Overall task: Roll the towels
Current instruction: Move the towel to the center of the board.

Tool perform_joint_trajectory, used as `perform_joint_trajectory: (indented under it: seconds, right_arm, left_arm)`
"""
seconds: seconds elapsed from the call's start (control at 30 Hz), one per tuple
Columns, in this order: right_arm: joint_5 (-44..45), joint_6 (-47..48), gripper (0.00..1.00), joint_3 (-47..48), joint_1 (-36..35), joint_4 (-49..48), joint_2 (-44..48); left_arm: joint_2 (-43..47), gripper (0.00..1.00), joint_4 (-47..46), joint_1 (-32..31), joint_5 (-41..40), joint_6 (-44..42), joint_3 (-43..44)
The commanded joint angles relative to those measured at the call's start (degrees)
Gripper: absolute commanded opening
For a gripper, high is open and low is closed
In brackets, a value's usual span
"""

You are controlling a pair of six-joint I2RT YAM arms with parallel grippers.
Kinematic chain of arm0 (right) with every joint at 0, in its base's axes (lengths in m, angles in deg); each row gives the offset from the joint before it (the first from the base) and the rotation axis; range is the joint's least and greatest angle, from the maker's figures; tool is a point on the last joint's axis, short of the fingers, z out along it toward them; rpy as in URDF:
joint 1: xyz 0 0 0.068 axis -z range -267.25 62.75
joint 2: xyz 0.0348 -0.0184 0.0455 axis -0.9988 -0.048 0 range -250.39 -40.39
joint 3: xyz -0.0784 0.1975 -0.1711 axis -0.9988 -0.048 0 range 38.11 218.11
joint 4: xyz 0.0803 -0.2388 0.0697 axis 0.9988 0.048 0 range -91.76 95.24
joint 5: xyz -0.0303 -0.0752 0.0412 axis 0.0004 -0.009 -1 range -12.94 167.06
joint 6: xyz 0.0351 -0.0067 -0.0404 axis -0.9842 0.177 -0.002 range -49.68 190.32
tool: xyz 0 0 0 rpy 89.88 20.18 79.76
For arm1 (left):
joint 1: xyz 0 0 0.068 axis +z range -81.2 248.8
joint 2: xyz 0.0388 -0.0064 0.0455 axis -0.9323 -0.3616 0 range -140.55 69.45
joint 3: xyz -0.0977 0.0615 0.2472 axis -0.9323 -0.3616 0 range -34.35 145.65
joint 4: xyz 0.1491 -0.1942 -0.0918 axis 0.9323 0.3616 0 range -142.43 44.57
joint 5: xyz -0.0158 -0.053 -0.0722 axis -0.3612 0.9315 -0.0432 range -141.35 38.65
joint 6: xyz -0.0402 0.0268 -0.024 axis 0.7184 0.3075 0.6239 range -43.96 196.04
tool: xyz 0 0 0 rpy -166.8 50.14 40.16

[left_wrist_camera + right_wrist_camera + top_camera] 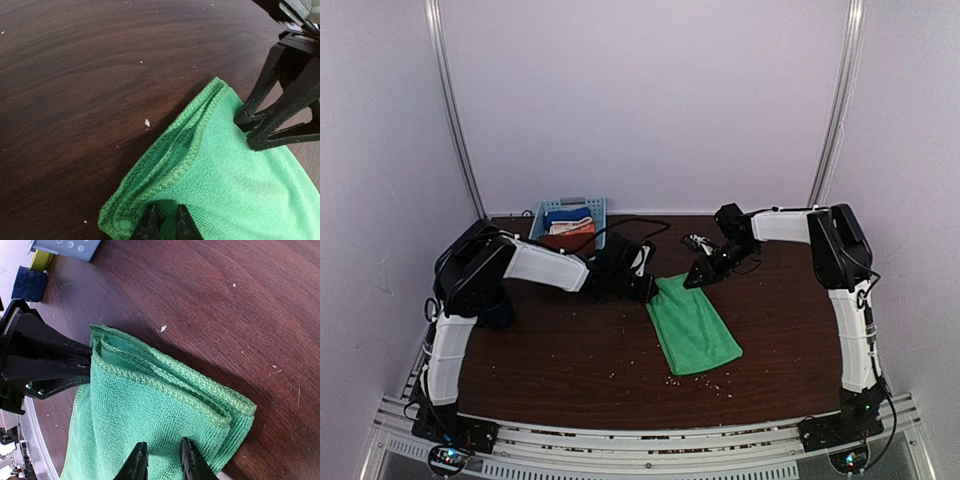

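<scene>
The bright green towel (692, 325) lies folded flat in the middle of the table, its layered far edge toward the back. My left gripper (648, 288) is at the far left corner; in the left wrist view (166, 225) its fingers are shut on a pinch of the green towel (235, 190). My right gripper (698, 278) is at the far right corner. In the right wrist view (162, 462) its tips press on the towel (150, 410) a small gap apart, the cloth flat between them. The rust towel (565, 241) sits in the basket.
A blue basket (568, 205) at the back left holds a blue cloth (570, 214) and a striped cloth. A black cable (640, 225) loops behind the left arm. Pale crumbs (672, 380) dot the wood.
</scene>
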Motion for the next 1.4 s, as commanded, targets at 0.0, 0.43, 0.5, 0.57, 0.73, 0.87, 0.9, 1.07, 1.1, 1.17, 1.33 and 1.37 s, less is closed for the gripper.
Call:
perform_joint_trajectory:
  seconds: [0.0,0.43,0.5,0.57,0.73,0.87,0.9,1.07,1.1,1.17,1.33,1.37]
  right_arm:
    - [8.82,-4.7,0.25,-5.41,0.88,-4.43,1.93]
    - [2.69,-6.11,0.25,-7.48,3.76,-6.14,5.91]
    - [-1.51,-5.68,0.27,-6.5,4.34,-5.35,7.76]
    - [-3.14,-4.16,0.28,-5.21,5.16,-4.33,11.19]
    - [0.75,0.98,0.31,-5.53,7.8,-3.34,24.91]
    - [15.77,3.4,0.41,-19.48,9.34,-17.53,40.19]
    - [20.76,3.39,0.55,-25.11,9.6,-23.94,43.64]
    - [19.41,-0.33,1.0,-36.47,14.03,-33.21,48.95]
    - [16.48,-0.21,1.0,-35.62,14.36,-31.63,48.31]
    - [12.39,1.34,1.0,-33.93,14.51,-28.19,46.96]
    - [6.6,2.97,0.96,-32.93,14.51,-26.15,44.58]
    - [5.61,3.57,0.93,-32.33,14.51,-25.22,43.82]
  left_arm:
    - [-1.32,0.15,3.49,2.28,-2.54,0.36,1.35]
    - [1.67,0.19,5.14,3.01,-3.55,-9.25,9.23]
    - [6.05,0.22,1.36,2.04,-3.99,-13.3,5.92]
    - [12.08,0.26,-2.58,-0.16,-8.17,-19.37,1.8]
    - [22.83,0.69,-7.56,-3.86,-12.73,-30.7,-5.73]
    - [22.61,0.76,1.21,-5.48,-5.03,-34.05,-2.48]
    - [22.8,0.72,3.21,-8.21,-4.9,-36.48,-2.61]
    - [23.4,0.56,8.15,-17.54,-5.18,-44.51,-6.4]
    - [22.52,0.54,10.85,-18.21,-4.02,-45.19,-5.41]
    - [19.71,0.52,16.89,-19.18,-1.08,-46.56,-2.63]
    - [12.54,0.58,25.6,-20.66,1.22,-48.75,1.9]
    - [11.44,0.6,25.85,-20.88,0.04,-48.76,2.26]
